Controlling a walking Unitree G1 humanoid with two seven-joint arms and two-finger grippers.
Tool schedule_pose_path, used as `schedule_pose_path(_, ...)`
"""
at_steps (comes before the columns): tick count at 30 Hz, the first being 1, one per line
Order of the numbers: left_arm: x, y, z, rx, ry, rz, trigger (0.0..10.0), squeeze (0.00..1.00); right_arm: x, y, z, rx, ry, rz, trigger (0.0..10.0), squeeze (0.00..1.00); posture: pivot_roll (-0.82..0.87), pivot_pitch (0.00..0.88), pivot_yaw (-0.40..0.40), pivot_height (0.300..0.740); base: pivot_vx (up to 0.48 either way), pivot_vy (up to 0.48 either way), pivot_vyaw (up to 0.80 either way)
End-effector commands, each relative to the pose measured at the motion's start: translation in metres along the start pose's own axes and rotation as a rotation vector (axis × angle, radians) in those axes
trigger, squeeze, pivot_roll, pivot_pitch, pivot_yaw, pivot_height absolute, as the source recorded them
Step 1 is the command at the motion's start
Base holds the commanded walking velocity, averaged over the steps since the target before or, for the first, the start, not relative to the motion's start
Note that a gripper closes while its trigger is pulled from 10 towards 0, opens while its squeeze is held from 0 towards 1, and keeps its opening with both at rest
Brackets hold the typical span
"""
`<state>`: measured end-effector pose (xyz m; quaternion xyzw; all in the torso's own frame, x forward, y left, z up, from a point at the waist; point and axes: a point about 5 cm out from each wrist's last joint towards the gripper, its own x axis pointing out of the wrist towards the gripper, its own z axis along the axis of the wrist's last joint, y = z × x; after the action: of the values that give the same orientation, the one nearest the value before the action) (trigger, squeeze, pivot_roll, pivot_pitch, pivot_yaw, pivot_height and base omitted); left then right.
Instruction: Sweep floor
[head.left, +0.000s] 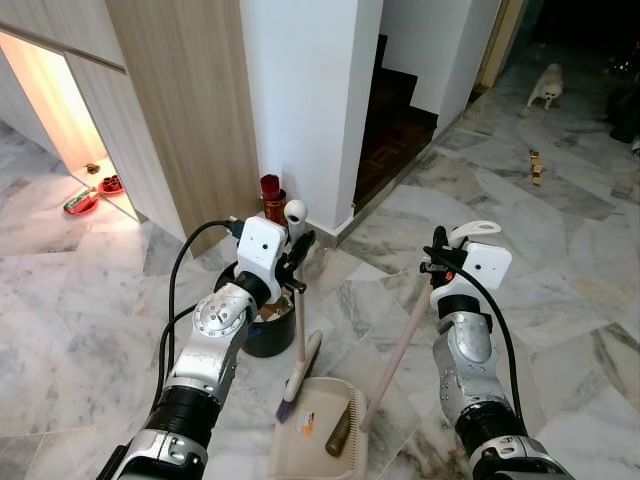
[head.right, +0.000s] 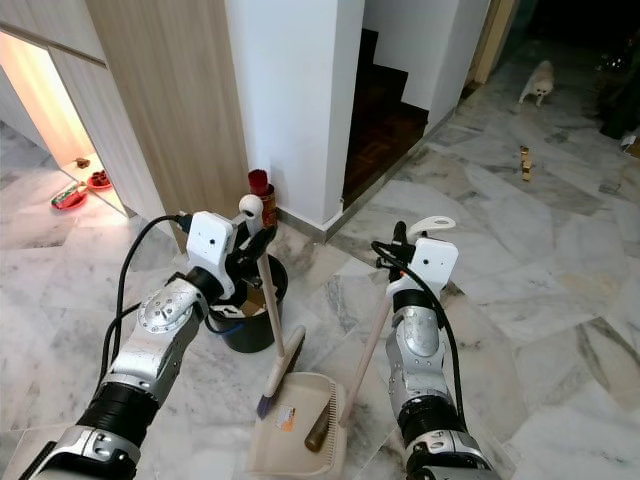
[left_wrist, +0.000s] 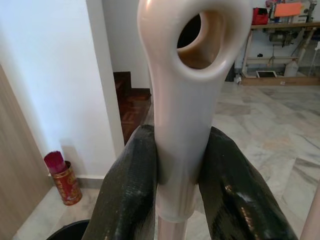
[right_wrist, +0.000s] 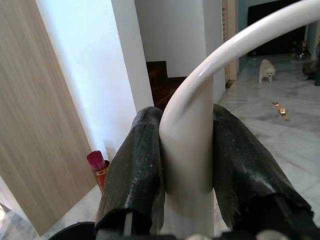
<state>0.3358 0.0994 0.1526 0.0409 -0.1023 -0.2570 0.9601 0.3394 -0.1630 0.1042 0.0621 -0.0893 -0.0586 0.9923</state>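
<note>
Gripping the top of a cream broom (head.left: 300, 340) just below its hanging eye, the left gripper (head.left: 296, 262) has both black fingers (left_wrist: 131, 195) pressed against the handle. The right gripper (head.left: 440, 262) is clamped the same way round the pale dustpan handle (head.left: 395, 352), under its curved hook. Broom bristles touch the front edge of the beige dustpan (head.left: 318, 440), which lies on the floor between the arms with a dark brown piece in it. A small orange label sits on the pan; its writing is too small to read. A black bucket (head.left: 268, 330) stands just behind the broom. The floor (head.left: 560, 290) is grey-veined marble tile. A white pillar (head.left: 305, 90), a wood-panelled wall, a red tin (head.left: 272, 200) at the pillar's foot and dark stairs lie ahead; a small white dog (head.left: 546, 84) stands far off.
</note>
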Motion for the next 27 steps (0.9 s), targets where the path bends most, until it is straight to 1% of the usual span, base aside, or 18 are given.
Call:
schedule_pose_path(1,0.0013,-0.0005,0.0076,-0.001,-0.030,-0.008,10.0,0.00,0.0090,0.0034,0.0149,0.024,-0.066,-0.003,10.0,0.00,0.12,0.000,-0.012,0.740,-0.337,0.000,0.00)
schedule_pose_path(12,0.0009,-0.0014,0.0085,-0.013,-0.034,-0.006,10.0,0.00,0.0070,-0.0015,0.0140,0.017,-0.066,-0.015,10.0,0.00,0.12,0.000,-0.015,0.740,-0.331,0.000,0.00)
schedule_pose_path(16,0.0012,0.0008,0.0080,-0.003,-0.025,0.010,10.0,0.00,0.0077,-0.0017,0.0145,0.015,-0.066,-0.016,10.0,0.00,0.12,0.000,-0.015,0.740,0.000,0.000,0.00)
schedule_pose_path(27,0.0017,0.0060,0.0108,-0.008,-0.030,0.037,10.0,0.00,0.0086,-0.0006,0.0154,0.021,-0.068,-0.015,10.0,0.00,0.12,0.000,-0.016,0.740,0.000,0.000,0.00)
